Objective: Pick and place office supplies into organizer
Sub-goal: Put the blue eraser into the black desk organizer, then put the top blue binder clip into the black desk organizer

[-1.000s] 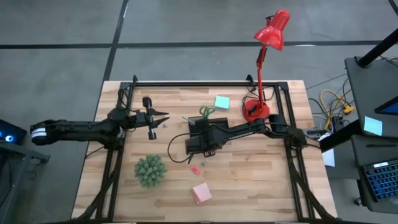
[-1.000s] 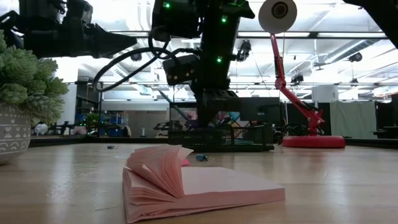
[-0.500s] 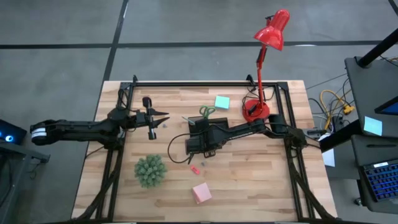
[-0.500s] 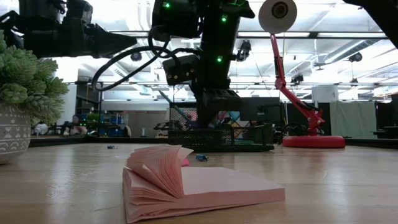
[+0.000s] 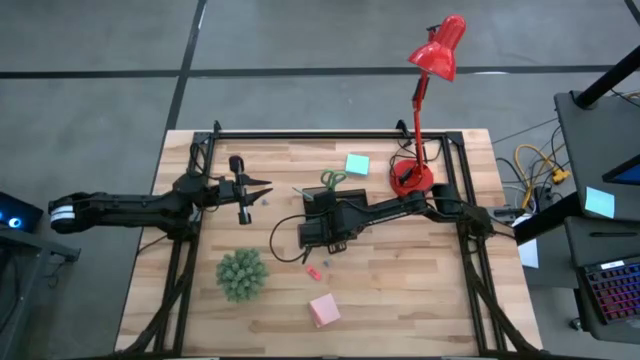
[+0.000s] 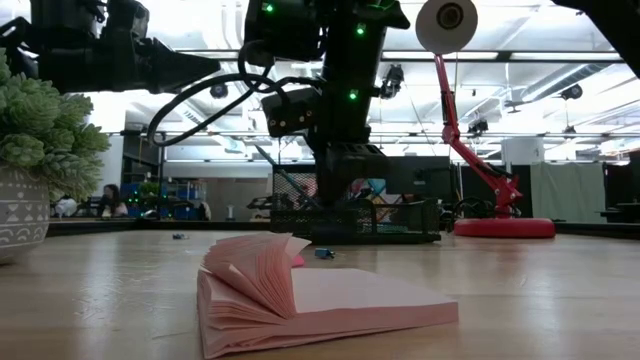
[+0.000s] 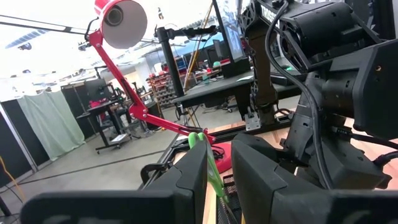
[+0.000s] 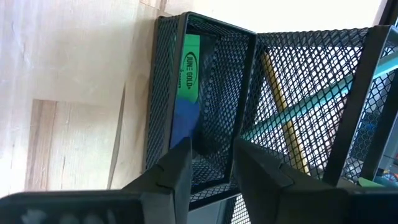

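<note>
The wooden desk (image 5: 420, 300) fills the middle of the high view, ringed by a black frame; grey floor surrounds it, and the low view looks across into a bright workshop with a person far off at the left. A red lamp (image 5: 428, 110) stands at the upper right of the desk and a spiky green plant (image 5: 241, 273) at the lower left.

The organizer (image 5: 318, 222), a black mesh tray, sits at the centre. The right tool's part-open fingers straddle the mesh wall of one of its compartments; below lie a green eraser (image 8: 190, 59) and a blue eraser (image 8: 184, 121), and a yellow pencil (image 8: 283, 118) lies in the neighbouring cell. The left tool (image 5: 262, 192) waits at the left, fingers slightly apart and empty.

Green scissors (image 5: 333, 180) stand in the organizer, handles up, stiff and best taken at the blades' pivot. Left on the desk: a teal pad (image 5: 356, 164) farther up; a pink pad (image 5: 323, 310) at the lower centre, light, its loose leaves fanning, so grip across the bound edge; and a tiny pink eraser (image 5: 314, 272), rubbery and easily nudged.
</note>
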{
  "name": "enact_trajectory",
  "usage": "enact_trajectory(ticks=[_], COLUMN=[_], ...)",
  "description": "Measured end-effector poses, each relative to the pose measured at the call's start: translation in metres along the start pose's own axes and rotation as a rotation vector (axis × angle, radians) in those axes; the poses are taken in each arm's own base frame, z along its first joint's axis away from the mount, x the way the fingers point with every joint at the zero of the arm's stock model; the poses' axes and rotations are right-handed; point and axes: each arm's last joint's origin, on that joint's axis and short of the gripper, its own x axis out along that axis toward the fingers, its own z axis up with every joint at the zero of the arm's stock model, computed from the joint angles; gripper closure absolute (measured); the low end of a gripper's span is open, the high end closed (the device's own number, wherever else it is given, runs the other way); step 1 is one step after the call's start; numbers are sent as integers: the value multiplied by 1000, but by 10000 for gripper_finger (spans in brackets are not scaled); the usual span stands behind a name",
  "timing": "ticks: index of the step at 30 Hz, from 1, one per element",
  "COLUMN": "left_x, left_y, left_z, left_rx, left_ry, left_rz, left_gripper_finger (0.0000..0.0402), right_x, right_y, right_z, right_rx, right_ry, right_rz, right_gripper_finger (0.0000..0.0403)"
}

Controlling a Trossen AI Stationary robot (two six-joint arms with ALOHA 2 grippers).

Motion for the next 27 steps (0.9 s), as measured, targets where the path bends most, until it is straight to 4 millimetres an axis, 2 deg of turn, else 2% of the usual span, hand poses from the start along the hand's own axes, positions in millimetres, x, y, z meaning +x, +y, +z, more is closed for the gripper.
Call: enact_trajectory(ticks=[14, 20, 24, 27], left_x=[0, 0, 0, 0], left_y=[0, 0, 0, 0], left_z=[0, 0, 0, 0], left_rx=[0, 0, 0, -1], left_ry=[0, 0, 0, 2], left_rz=[0, 0, 0, -1], left_gripper_finger=[343, 343, 343, 343], right_x=[-4, -24, -44, -61], right_y=[-3, -17, -29, -36], right_z=[2, 15, 25, 30], right_rx=[8, 124, 270, 309], right_ry=[-13, -96, -171, -220], right_rz=[-6, -22, -18, 25], right_gripper_finger=[300, 301, 308, 315])
